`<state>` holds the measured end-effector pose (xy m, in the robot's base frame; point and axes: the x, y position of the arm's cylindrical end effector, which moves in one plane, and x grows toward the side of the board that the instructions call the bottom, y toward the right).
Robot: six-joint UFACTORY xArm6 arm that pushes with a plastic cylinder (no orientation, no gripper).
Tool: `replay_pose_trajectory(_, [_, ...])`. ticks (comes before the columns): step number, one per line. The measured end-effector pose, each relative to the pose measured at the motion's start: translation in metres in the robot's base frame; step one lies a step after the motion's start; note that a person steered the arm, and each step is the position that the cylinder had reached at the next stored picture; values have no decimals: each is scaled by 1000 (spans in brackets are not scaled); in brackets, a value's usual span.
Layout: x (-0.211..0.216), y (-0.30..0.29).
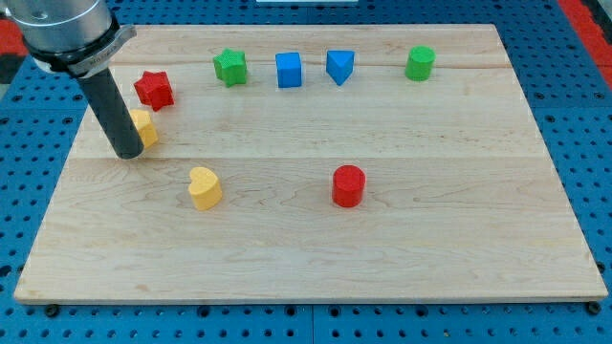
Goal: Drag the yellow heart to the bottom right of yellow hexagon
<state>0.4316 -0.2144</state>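
The yellow heart (pixel 204 186) lies on the wooden board at the view's lower left of centre. The yellow hexagon (pixel 144 127) sits up and to the left of it, partly hidden behind my rod. My tip (pixel 127 153) rests on the board touching the hexagon's left side, well to the upper left of the heart.
A red star (pixel 153 89) lies just above the hexagon. Along the top stand a green star (pixel 229 67), a blue cube (pixel 289 70), a blue triangle (pixel 339 66) and a green cylinder (pixel 419 63). A red cylinder (pixel 348 185) sits right of the heart.
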Motion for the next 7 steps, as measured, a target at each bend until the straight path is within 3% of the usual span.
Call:
replay_pose_trajectory(1, [-20,0])
replay_pose_trajectory(2, [13,66])
replay_pose_trajectory(4, [34,156])
replay_pose_trajectory(5, [94,137])
replay_pose_trajectory(6, [82,85])
replay_pose_trajectory(7, [71,78])
